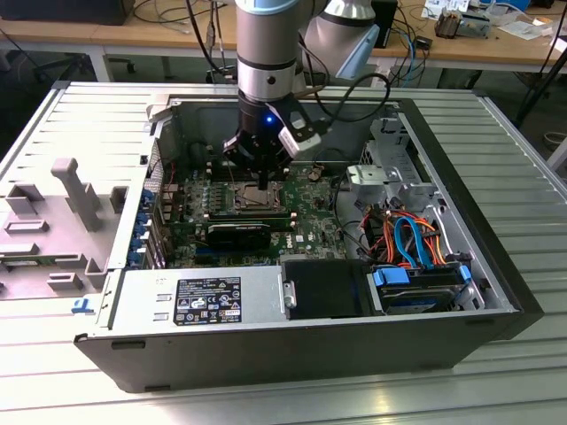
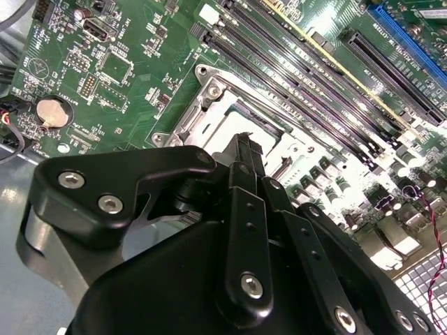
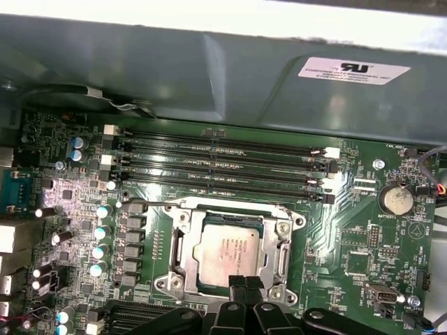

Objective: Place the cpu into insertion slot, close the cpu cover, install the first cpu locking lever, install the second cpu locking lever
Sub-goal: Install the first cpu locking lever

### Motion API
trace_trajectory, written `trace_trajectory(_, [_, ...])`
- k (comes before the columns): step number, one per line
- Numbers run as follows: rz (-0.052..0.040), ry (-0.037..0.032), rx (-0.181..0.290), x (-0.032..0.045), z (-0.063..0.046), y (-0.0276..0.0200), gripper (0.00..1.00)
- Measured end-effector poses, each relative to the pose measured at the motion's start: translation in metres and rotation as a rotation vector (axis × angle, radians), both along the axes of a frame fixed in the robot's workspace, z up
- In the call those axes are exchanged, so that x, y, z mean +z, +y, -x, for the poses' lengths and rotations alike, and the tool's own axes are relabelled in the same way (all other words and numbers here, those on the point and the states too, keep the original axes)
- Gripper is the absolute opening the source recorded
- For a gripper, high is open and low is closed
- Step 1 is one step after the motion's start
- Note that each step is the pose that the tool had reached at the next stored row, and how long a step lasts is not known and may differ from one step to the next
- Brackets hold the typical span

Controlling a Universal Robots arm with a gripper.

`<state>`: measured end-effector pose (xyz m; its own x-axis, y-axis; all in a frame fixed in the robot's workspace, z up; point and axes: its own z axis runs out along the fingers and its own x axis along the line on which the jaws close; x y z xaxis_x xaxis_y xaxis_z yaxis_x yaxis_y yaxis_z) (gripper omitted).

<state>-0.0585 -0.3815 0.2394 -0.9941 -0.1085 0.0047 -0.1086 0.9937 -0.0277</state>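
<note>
You have the cpu (image 3: 232,252) seated in the insertion slot (image 3: 183,241), with the cpu cover (image 3: 285,241) framing it. Your gripper (image 3: 244,283) sits at the slot's edge, fingertips pressed together, gripping nothing

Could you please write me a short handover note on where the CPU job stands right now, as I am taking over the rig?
Gripper: fingertips together, holding nothing visible, poised low over the near edge of the insertion slot, inside the open computer case.
The cpu: already seated in the slot, metal top facing up, seen in the first wrist view.
The cpu cover: from the first wrist view it looks to lie down as a frame around the chip, though I cannot be sure it is fully shut.
Locking levers: I cannot tell their state from these pictures.
Left: confirm the cover, then both levers.
</note>
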Motion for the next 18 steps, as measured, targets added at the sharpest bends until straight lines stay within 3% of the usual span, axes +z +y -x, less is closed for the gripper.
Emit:
trace_trajectory(7, [-0.0006,-0.0001,0.000,-0.0001,0.010,0.0000,0.11])
trace_trajectory(18, [-0.0017,-0.0001,0.000,-0.0001,0.015,0.0000,0.11])
